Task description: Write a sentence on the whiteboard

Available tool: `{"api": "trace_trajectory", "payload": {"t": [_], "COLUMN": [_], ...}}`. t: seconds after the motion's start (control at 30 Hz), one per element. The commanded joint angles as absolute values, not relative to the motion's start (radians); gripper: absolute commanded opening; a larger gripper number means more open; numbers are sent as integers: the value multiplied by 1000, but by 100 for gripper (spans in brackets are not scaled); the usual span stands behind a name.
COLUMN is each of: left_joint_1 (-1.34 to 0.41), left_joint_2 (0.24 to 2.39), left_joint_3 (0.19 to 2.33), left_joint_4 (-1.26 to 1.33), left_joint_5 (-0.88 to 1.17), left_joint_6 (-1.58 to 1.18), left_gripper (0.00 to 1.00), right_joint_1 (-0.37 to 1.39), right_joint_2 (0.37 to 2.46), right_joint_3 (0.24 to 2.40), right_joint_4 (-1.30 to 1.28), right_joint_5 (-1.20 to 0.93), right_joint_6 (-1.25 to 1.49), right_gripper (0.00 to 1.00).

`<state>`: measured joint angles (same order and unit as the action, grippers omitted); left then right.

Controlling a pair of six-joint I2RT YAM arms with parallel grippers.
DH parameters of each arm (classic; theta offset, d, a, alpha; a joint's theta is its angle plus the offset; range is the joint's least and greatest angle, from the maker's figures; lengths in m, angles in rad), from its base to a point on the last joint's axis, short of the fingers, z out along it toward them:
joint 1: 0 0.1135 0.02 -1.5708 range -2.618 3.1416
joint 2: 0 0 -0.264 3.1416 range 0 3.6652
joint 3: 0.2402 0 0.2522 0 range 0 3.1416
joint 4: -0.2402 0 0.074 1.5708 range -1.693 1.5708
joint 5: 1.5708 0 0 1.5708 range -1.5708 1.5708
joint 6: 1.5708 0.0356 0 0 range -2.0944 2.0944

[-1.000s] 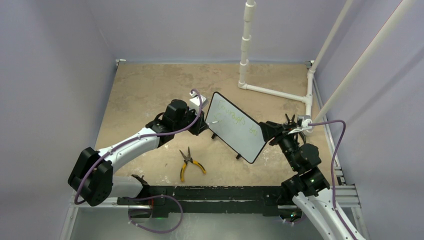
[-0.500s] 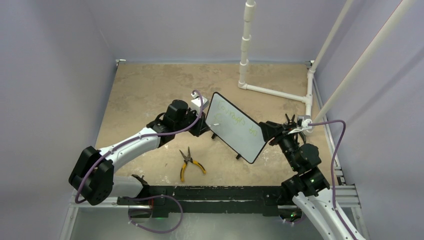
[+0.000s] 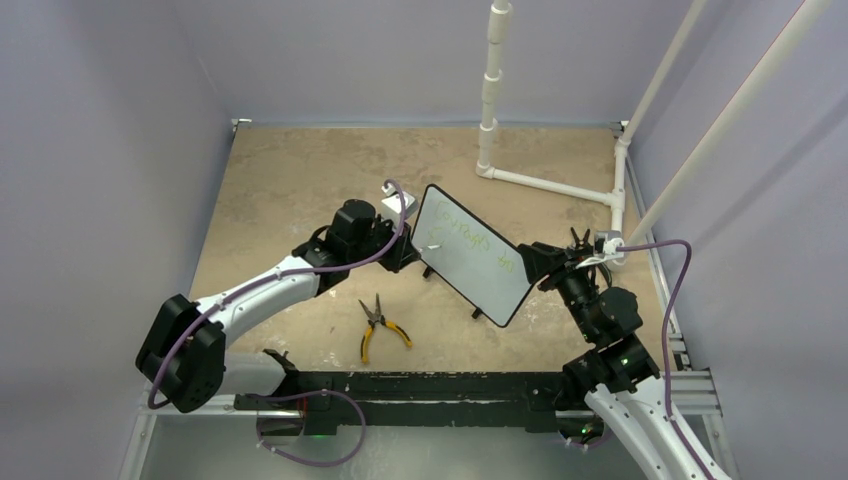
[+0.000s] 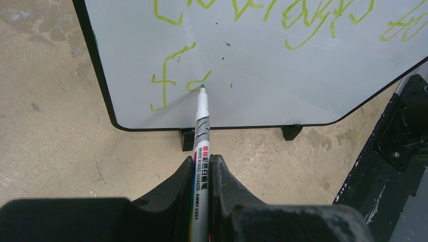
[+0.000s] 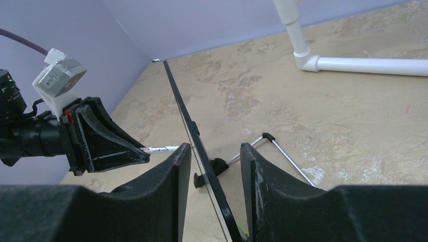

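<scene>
The whiteboard (image 3: 470, 255) stands tilted on two black feet at the table's middle. The sentence (image 4: 303, 15) runs in green along its top row, and a short second row (image 4: 171, 75) sits below at the left. My left gripper (image 4: 203, 159) is shut on a white marker (image 4: 202, 126), whose green tip touches the board at the end of the second row. My right gripper (image 5: 215, 146) is open. Its jaws stand either side of the board's right edge (image 5: 189, 128), and the board lies close to the right finger. In the top view it is at the board's right corner (image 3: 528, 262).
Yellow-handled pliers (image 3: 378, 325) lie on the table in front of the board. A white pipe frame (image 3: 490, 100) stands at the back right. The board's wire stand (image 5: 280, 148) juts out behind it. Purple walls close in both sides.
My left gripper with the marker has shifted very slightly along the board. The board and the right arm have not moved.
</scene>
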<state>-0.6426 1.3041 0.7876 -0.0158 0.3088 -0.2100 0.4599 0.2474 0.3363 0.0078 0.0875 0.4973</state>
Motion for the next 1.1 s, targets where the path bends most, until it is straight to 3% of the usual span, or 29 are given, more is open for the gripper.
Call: {"api": "trace_trajectory", "payload": {"t": [0.0,1.07], "left_joint_1": [-645,-650], "left_joint_2": [1263,1289], "left_joint_3": [801,796], "left_joint_4": [61,60], "left_joint_5": [284,343], "left_joint_6": [-225,-220], "left_gripper": [0,0], "right_joint_1": [465,464], "right_joint_2": [238,233], "right_joint_3": [345,345], "right_joint_4": [32,30], "right_joint_5": [100,103], "right_joint_6": [488,489], "right_gripper": [44,44]}}
